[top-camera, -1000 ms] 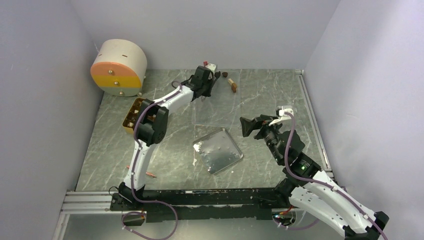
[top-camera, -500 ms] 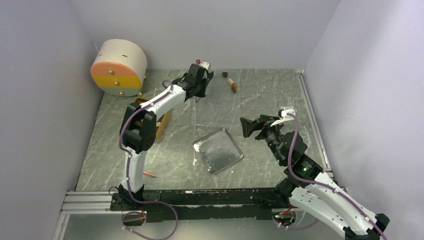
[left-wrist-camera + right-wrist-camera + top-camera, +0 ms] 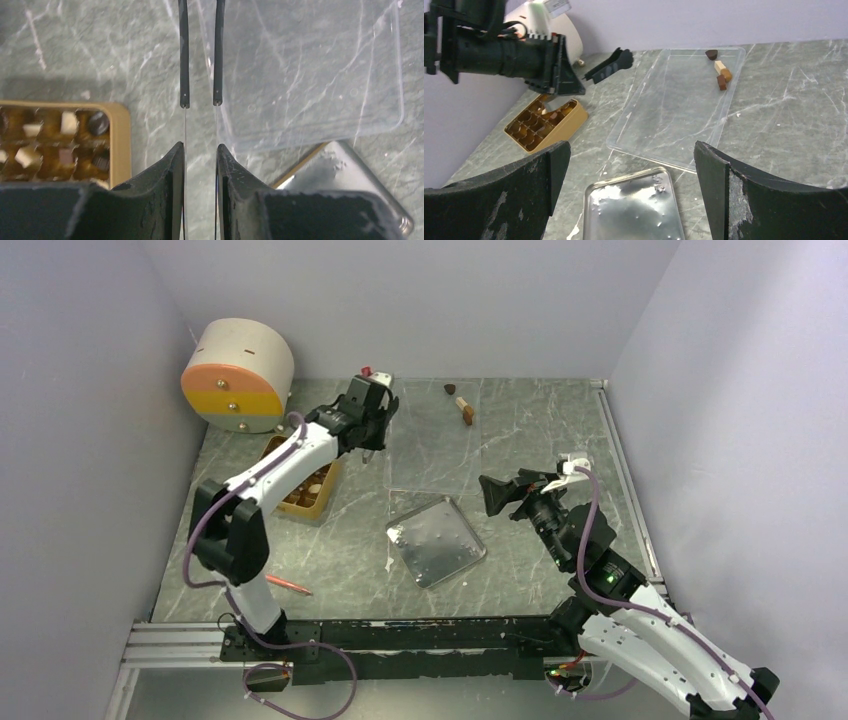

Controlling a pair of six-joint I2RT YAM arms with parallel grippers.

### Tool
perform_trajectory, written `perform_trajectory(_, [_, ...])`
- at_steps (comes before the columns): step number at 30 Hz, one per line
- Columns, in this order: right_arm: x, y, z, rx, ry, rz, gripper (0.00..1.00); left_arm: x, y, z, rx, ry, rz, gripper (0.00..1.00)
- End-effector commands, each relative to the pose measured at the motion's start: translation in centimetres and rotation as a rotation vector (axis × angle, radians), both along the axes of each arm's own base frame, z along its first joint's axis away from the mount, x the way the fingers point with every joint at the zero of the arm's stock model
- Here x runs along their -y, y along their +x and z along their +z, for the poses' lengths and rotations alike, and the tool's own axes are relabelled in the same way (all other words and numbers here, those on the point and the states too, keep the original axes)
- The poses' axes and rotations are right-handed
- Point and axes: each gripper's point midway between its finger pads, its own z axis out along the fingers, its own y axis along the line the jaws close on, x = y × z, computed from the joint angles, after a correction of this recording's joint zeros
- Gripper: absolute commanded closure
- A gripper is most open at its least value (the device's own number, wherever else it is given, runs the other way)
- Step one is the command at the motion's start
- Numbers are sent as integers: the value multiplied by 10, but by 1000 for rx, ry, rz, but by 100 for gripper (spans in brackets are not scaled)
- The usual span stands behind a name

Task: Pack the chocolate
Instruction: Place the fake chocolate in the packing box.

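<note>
- Hanging over bare worktop, the left tool has its thin fingers close and parallel, with only a slit between them. They have stopped short of closing, so I take them to be holding a small piece.
- Just beside it on one side lies the edge of the clear tray; on the other, nearer the arm's base, is the box, several cells already holding pieces.
- The loose chocolate sits at the tray's far end, so from the left tool it lies across the tray to the right and a little farther from the bases.
- It shows as a short row of cream and brown pieces touching end to end, long axis roughly near-to-far, with one dark piece just beyond.
- The right tool hovers wide open and empty past the metal tray, well short of the row.
- Neither tool looks clearly nearer the row, but the box is on the left arm's side, so that arm probably suits the carry.
- The next pick would likely mean reaching right across the tray and closing across the row's short width.
</note>
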Motion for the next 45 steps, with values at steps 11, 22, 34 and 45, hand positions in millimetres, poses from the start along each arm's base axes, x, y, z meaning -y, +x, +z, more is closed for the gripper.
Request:
perform_trajectory(11, [-6,1,9,32,30,23,0,-136,-83,42,-51,-54,297,75])
perform_trajectory(22, [-17,5,3,14,22,51,0,-202,-140,50,-95,71,448,73])
perform_trajectory(34, [-19,5,4,18,26,57,0,-203,-169,24,-219,56,463,73])
perform_trajectory(45, [-17,5,6,25,23,52,0,-214,-178,19,-236,108,494,73])
